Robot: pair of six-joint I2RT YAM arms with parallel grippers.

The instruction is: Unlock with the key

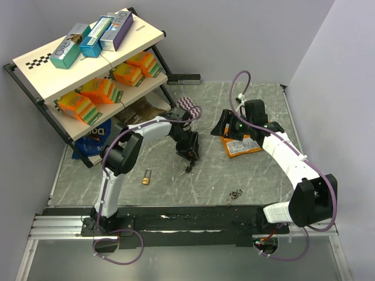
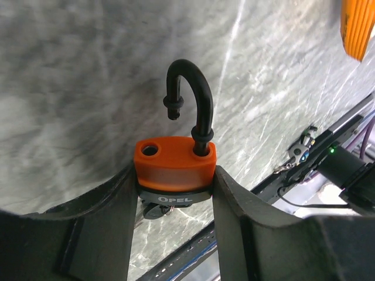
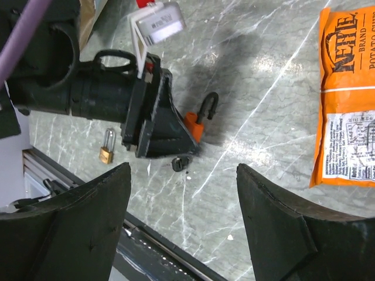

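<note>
My left gripper is shut on an orange padlock with a black base marked OPEL, holding it by its sides just above the table. Its black shackle is raised, with one end free of the body. A black-headed key sticks out of the underside. In the right wrist view the padlock and key show at the left gripper's tip. My right gripper is open and empty, hovering to the right of the padlock. In the top view the left gripper is mid-table and the right gripper is beside it.
A small brass padlock lies left of the left gripper. A small metal keychain trinket lies near the front rail. An orange chips bag lies under the right arm. A tilted shelf with boxes and sponges stands at the back left.
</note>
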